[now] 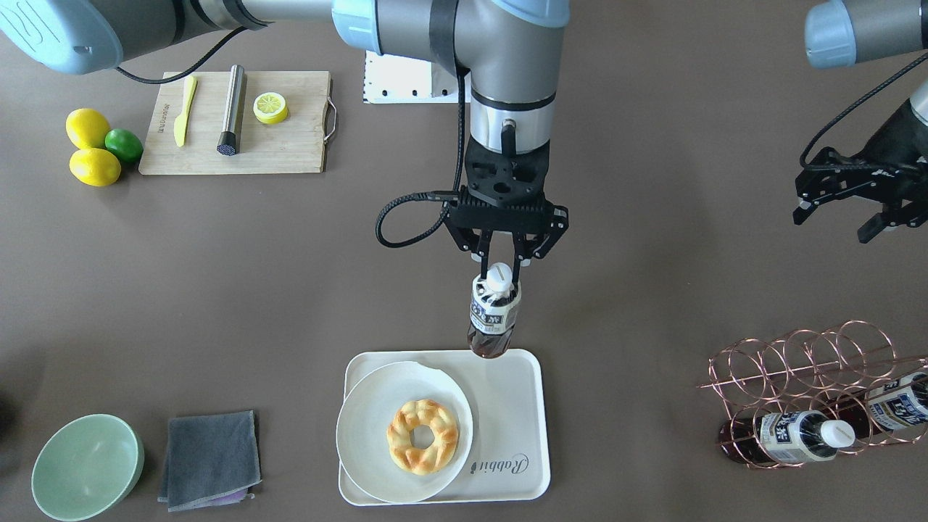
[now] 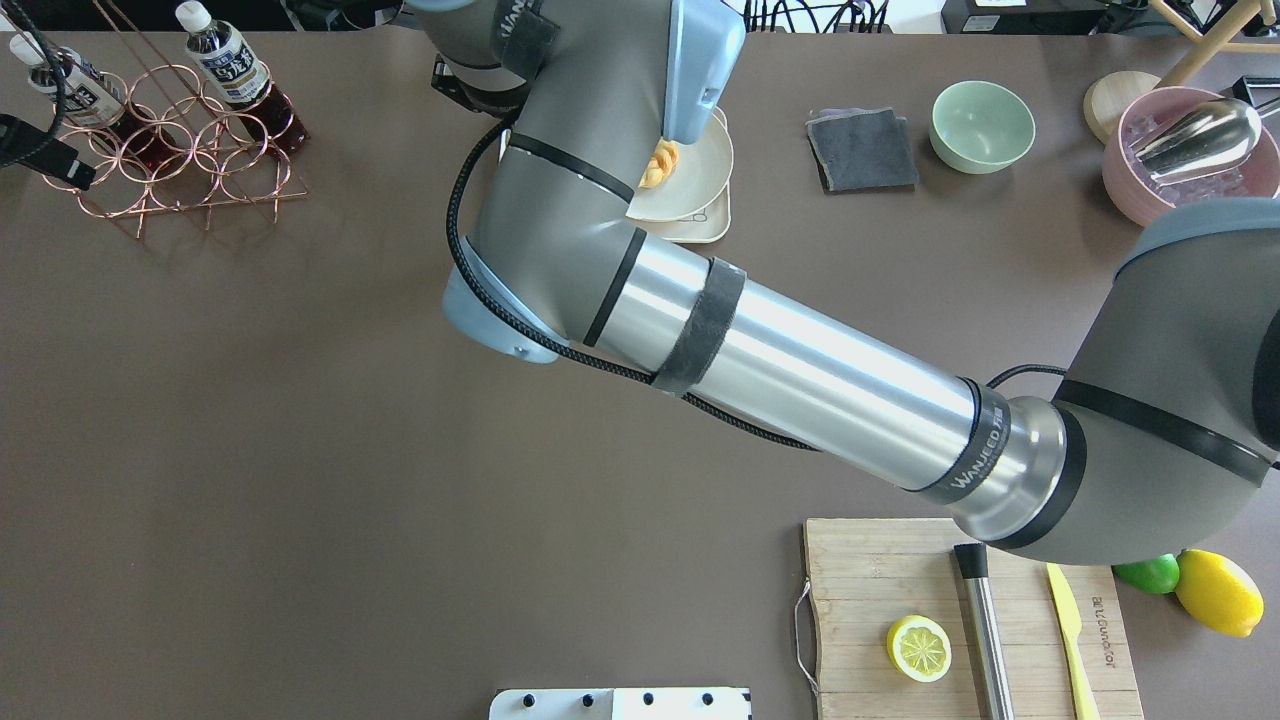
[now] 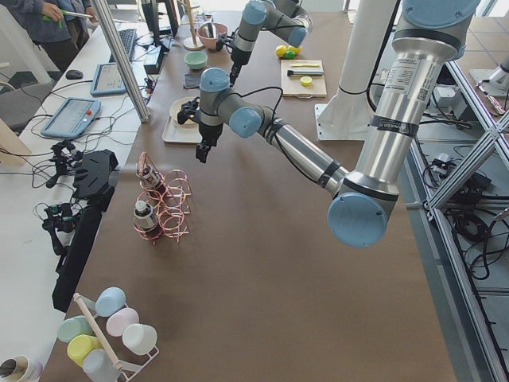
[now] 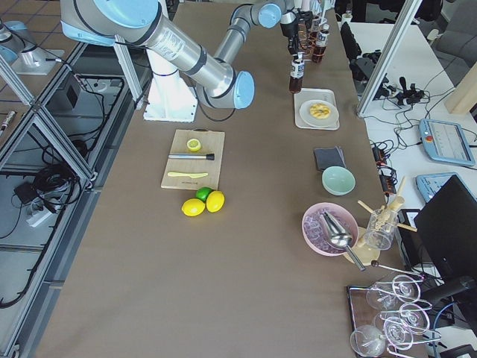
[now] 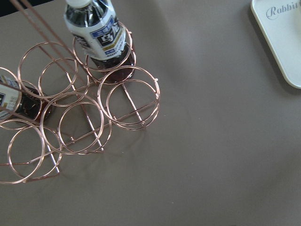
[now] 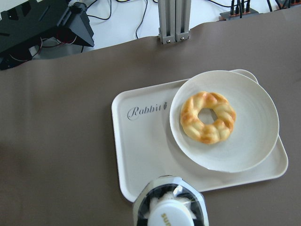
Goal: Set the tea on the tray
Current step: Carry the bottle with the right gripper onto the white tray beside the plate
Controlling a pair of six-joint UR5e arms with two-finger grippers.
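Note:
My right gripper (image 1: 500,275) is shut on the white cap and neck of a tea bottle (image 1: 494,313) and holds it upright. The bottle's base hangs over the robot-side rim of the cream tray (image 1: 507,406). The right wrist view shows the bottle's cap (image 6: 169,209) at the tray's (image 6: 141,141) near edge. A round white plate (image 1: 377,406) with a doughnut (image 1: 423,436) fills the tray's other half. My left gripper (image 1: 837,221) is open and empty, above the table beside the rack. The overhead view hides my right gripper behind the arm.
A copper wire rack (image 1: 812,384) holds two more tea bottles (image 1: 797,435) (image 1: 895,406). A wooden cutting board (image 1: 283,145) carries a knife, a steel tool and a lemon half. Lemons and a lime (image 1: 94,145), a green bowl (image 1: 87,467) and a grey cloth (image 1: 210,458) lie nearby.

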